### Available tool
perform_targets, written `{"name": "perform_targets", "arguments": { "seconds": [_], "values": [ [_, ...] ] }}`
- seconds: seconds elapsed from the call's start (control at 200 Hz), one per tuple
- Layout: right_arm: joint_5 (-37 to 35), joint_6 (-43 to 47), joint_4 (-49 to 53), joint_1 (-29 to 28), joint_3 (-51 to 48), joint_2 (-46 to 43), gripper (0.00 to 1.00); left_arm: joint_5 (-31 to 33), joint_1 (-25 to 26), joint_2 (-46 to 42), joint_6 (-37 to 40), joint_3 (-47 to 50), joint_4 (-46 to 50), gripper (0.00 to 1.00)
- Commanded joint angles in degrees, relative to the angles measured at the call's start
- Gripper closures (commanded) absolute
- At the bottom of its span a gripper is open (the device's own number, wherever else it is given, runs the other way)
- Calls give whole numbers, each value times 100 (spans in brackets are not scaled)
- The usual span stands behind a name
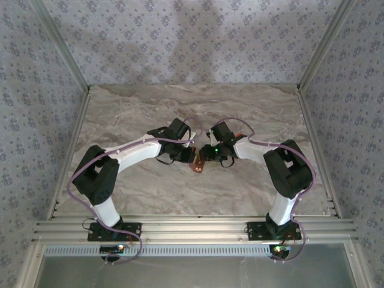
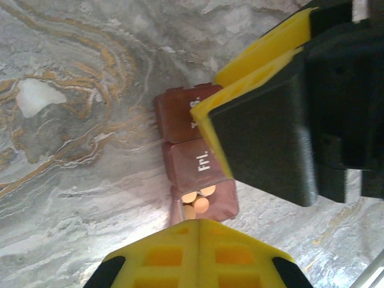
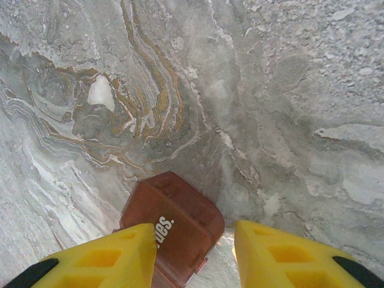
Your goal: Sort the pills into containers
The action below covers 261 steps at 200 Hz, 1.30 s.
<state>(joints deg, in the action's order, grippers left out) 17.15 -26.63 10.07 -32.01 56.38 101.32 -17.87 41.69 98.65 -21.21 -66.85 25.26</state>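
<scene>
Middle lid [image 2: 198, 161] of the containers [image 2: 174, 138], left wrist view: "Fri." in white letters, on the reddish-brown cell between its near and far neighbours.
Far lid [image 2: 180, 107], left wrist view: white letters, mostly covered. The first looks like "T"; the rest cannot be read.
End lid [image 3: 174, 207], right wrist view: "ues." in white, its first part covered.
Top view: lettering too small to read.

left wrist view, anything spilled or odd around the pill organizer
Nothing spilled. The reddish-brown plastic strip of pill cells lies flat on the marble table; pale orange round pills sit inside one cell beside the Fri cell.
</scene>
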Motion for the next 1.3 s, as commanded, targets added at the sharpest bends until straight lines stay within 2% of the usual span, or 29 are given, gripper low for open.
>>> {"name": "perform_targets", "arguments": {
  "seconds": [0.0, 0.14, 0.325, 0.6, 0.77, 0.909, 1.299],
  "values": [
    [-141, -79, 132, 12, -97, 161, 59, -180, 106, -27, -77, -191, -55, 100],
    [-129, -87, 112, 16, -96, 165, 59, -179, 163, 70, -94, -232, -44, 100],
    [-115, -77, 112, 15, -110, 168, 59, 550, 157, -387, -131, -57, -120, 100],
    [-85, -96, 107, 18, -58, 204, 59, 1098, -16, -488, -296, 170, 156, 100],
    [-96, -88, 120, 13, -39, 195, 60, 1070, -162, -401, -357, 461, 130, 100],
    [-98, -79, 131, 13, -30, 196, 60, 797, -183, -317, -335, 609, -41, 100],
    [-104, -96, 94, 6, -83, 200, 60, 235, -126, -36, -296, 438, -204, 100]
  ]
}}
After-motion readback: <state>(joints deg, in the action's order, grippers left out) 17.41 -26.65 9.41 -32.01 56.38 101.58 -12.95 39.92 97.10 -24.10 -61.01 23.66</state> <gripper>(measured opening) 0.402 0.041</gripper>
